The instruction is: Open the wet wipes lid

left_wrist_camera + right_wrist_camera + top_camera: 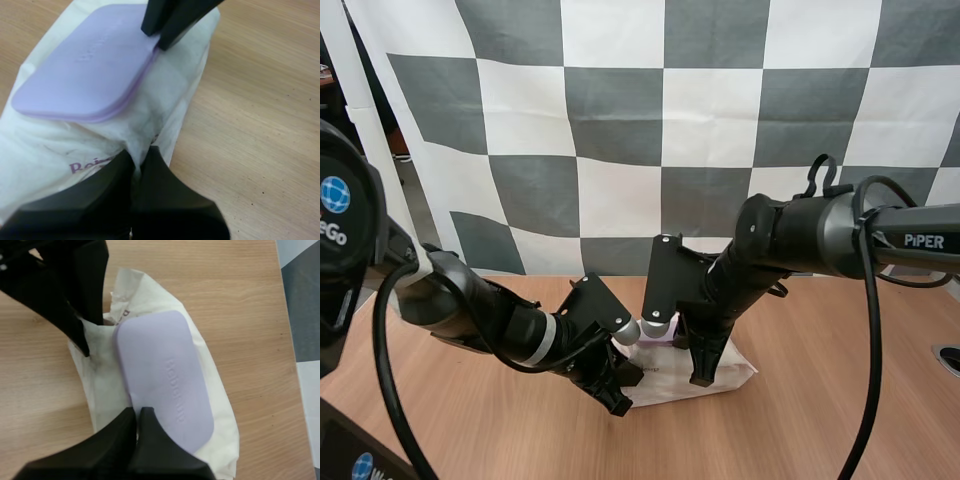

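Light wood table (840, 400) carries the pack of wet wipes (730, 375) near its middle, lying flat between the two arms. Nearest, my left gripper (136, 162) pinches one white end of the pack. From there the pack's long axis runs away toward the other arm. The purple lid (85, 60), face up and flat on the pack, lies along the same axis. At the lid's far end my right gripper (138, 414) has its fingers pressed together, tips touching the lid's edge.
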Motion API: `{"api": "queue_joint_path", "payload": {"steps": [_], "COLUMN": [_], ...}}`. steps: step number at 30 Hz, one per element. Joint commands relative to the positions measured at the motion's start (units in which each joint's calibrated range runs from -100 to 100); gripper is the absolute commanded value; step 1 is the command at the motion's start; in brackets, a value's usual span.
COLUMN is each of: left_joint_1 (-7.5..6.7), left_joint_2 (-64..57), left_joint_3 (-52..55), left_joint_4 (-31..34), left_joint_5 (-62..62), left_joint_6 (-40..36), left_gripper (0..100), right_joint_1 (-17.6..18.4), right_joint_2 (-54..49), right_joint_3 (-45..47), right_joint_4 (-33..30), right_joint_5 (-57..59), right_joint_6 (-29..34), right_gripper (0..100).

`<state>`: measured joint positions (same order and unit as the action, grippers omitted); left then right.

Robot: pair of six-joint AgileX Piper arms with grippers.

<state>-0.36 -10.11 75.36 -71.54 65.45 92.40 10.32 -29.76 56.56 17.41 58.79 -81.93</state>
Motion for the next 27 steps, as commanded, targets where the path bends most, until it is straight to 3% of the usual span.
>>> {"api": "queue_joint_path", "payload": {"steps": [1, 19, 27], "left_joint_1": [0.01, 0.01, 0.01], "left_joint_2": [0.0, 0.0, 0.0], "left_joint_3": [-0.1, -0.1, -0.1], "left_joint_4": [0.2, 1.0, 1.1], "left_joint_5": [0.1, 2.1, 3.1], "left_joint_6": [0.9, 0.9, 0.9], "left_gripper": [0, 0, 0], "right_joint_1": [0.0, 0.0, 0.1], "right_joint_2": [0.0, 0.1, 6.0], "right_joint_3": [0.0, 0.0, 0.0], "right_joint_4": [-0.2, 2.6, 3.3], "right_joint_5": [-1.3, -21.0, -28.2], "right_joint_6": [0.0, -2.2, -3.2], "right_gripper": [0, 0, 0]}}
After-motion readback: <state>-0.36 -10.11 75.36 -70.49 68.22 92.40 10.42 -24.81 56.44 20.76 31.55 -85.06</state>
